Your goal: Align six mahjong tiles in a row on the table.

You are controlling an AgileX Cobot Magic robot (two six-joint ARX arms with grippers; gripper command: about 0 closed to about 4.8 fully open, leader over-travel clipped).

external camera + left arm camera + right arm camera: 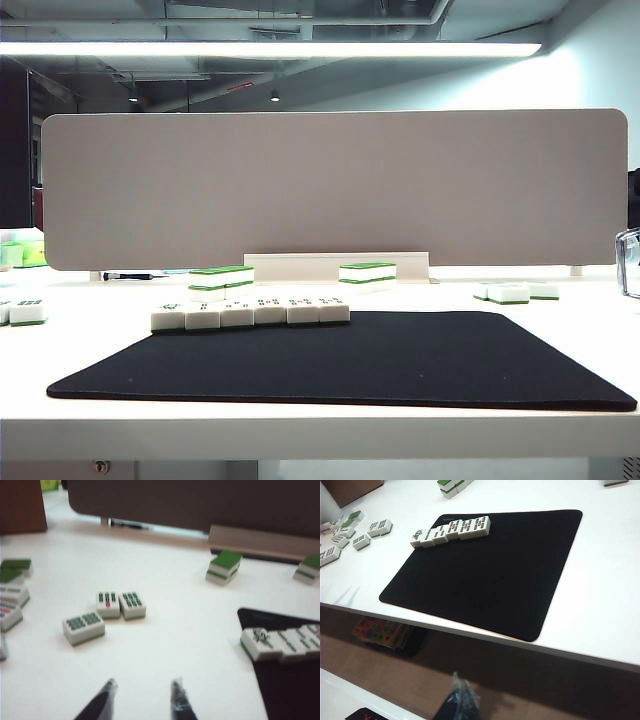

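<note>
Six mahjong tiles lie side by side in one row along the far edge of the black mat, faces up; the right wrist view shows the whole row, the left wrist view only its end. The white table carries the mat. My left gripper hangs open over bare table, away from the row, with nothing between its fingertips. My right gripper is shut and empty, out beyond the table's front edge over the floor. Neither gripper shows in the exterior view.
The black mat covers the table's middle. Double stacks with green tops stand behind the row. Loose tiles lie at the left and at the right. A grey partition closes the back.
</note>
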